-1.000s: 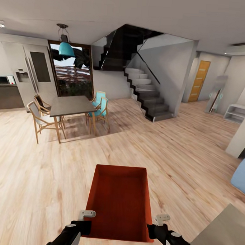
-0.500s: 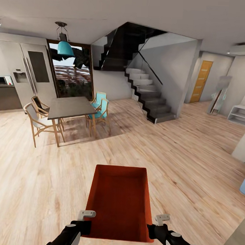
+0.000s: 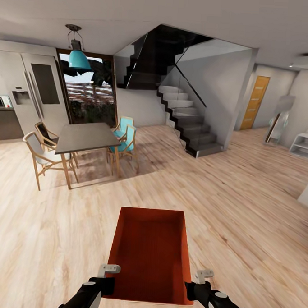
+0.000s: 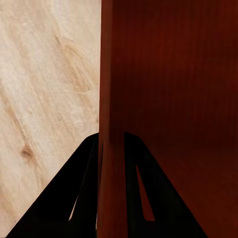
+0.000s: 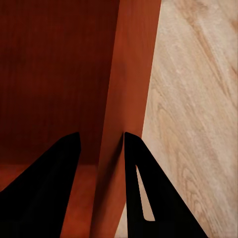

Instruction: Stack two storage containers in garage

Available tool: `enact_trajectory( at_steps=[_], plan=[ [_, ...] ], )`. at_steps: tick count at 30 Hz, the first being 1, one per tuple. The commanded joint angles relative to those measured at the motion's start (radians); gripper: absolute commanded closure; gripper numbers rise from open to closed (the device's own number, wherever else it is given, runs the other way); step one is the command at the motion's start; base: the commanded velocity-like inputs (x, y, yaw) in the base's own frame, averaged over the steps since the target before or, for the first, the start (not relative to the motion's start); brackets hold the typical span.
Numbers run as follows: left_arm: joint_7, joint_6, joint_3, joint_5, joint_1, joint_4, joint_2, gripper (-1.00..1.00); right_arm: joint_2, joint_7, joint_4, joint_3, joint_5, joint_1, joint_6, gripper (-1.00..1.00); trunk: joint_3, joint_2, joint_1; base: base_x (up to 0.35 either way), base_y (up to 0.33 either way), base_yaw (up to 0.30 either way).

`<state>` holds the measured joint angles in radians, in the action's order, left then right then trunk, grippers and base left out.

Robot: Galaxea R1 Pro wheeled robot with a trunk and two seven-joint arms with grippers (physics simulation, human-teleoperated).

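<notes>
One orange-red storage container hangs in front of me above the light wood-plank floor, held level by its two side walls. My left gripper is shut on its left wall near the close corner, and my right gripper is shut on the right wall. In the left wrist view, the left gripper straddles the thin wall of the container, one finger on each side. The right wrist view has the right gripper clamped the same way on the container. The bin is empty inside.
A dark dining table with wooden chairs stands ahead on the left, under a teal pendant lamp. A dark staircase rises at centre. An orange door and a white shelf lie far right. Open wood floor stretches ahead.
The whole view has shifted as I roll forward: the blue sofa and grey surface at the right edge have dropped out of sight. The container and both grippers keep the same pose.
</notes>
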<state>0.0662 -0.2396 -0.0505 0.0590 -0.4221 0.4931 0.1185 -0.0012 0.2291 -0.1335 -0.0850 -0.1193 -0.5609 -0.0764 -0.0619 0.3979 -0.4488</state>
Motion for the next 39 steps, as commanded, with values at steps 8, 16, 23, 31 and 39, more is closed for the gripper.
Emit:
enact_trajectory(
  at_steps=[8, 16, 23, 31, 39],
  plan=[
    [-0.001, -0.006, -0.058, -0.007, -0.001, 0.003, -0.057, 1.00, -0.008, 0.036, 0.000, 0.016, -0.002, -0.001, -0.005, 1.00, -0.002, 0.002, -0.001, 0.327, 0.000, -0.123],
    [0.000, -0.006, -0.058, -0.007, -0.001, 0.003, -0.057, 1.00, -0.008, 0.036, 0.000, 0.016, -0.003, -0.001, -0.005, 1.00, -0.002, 0.002, -0.001, 0.327, 0.000, -0.268],
    [0.000, -0.006, -0.058, -0.007, -0.001, 0.003, -0.057, 1.00, -0.008, 0.036, 0.000, 0.016, -0.003, -0.001, -0.005, 1.00, -0.002, 0.002, -0.001, 0.327, 0.000, -0.277],
    [0.000, -0.006, -0.058, -0.007, -0.001, 0.003, -0.055, 1.00, -0.008, 0.036, 0.000, 0.016, -0.003, -0.001, -0.005, 1.00, -0.002, 0.002, -0.001, 0.327, 0.000, -0.277],
    [0.000, -0.006, -0.058, -0.007, -0.001, 0.003, -0.056, 1.00, -0.008, 0.036, 0.000, 0.016, -0.003, -0.001, -0.005, 1.00, -0.002, 0.002, -0.001, 0.327, 0.000, -0.277]
  ],
)
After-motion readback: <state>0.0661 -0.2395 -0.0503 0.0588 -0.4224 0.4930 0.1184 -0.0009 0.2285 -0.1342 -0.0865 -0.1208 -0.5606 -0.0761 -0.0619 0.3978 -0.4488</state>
